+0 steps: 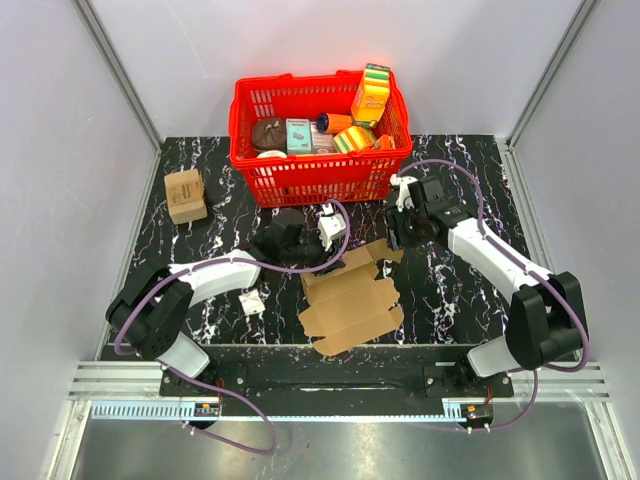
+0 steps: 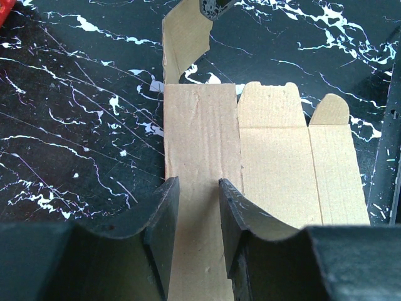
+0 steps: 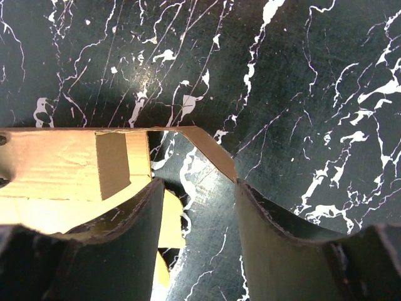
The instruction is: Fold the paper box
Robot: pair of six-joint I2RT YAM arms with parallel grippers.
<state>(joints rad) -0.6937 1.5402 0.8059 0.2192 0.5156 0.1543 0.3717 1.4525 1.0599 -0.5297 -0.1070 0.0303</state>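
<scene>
The paper box (image 1: 352, 300) is a partly folded sheet of plain brown cardboard with creases and notched flaps, lying mid-table. My left gripper (image 1: 325, 262) is at its far left corner. In the left wrist view the gripper (image 2: 198, 183) is open a narrow gap, fingers straddling a long panel of the box (image 2: 276, 157) that lies under them. My right gripper (image 1: 395, 238) is at the box's far right corner. In the right wrist view it (image 3: 199, 182) is open and empty, with a raised flap (image 3: 213, 150) of the box (image 3: 62, 163) ending at its right fingertip.
A red basket (image 1: 250, 165) holding colourful packages stands at the back. A small tan printed box (image 1: 185, 195) sits at the far left. A small white scrap (image 1: 252, 302) lies near the left arm. The table is black marble with walls on three sides.
</scene>
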